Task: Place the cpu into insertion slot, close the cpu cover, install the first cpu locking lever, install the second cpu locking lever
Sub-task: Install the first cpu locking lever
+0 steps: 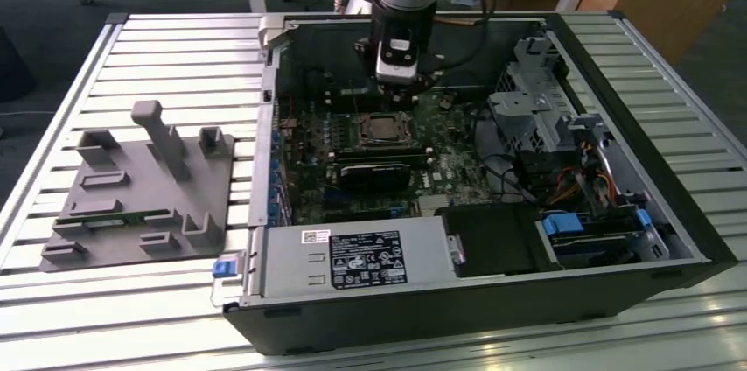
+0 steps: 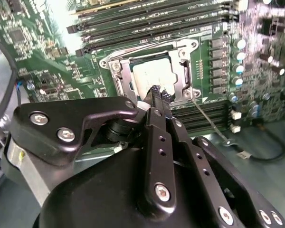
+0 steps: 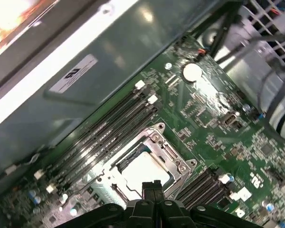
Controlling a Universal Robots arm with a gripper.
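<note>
Inside the insertion slot (image 1: pixel 383 129) on the green circuit board (image 3: pixel 218 109) sits the cpu (image 2: pixel 152 75), a pale, smooth, flat square. It is framed by the cpu cover (image 2: pixel 125 76), a thin silvery metal plate lying flat around it and hiding the socket's rim. One edge of the cpu is hidden behind the gripper (image 2: pixel 156 95), whose two black ribbed fingers are pressed together with nothing seen between them; whether the tips touch the cpu is hard to tell. A thin wire lever (image 2: pixel 208 118) slants away from the cover's corner, long dark memory slots (image 2: pixel 147 19) run alongside, and the black case (image 1: pixel 467 318) lies open on a slatted metal table (image 1: pixel 175 47).
</note>
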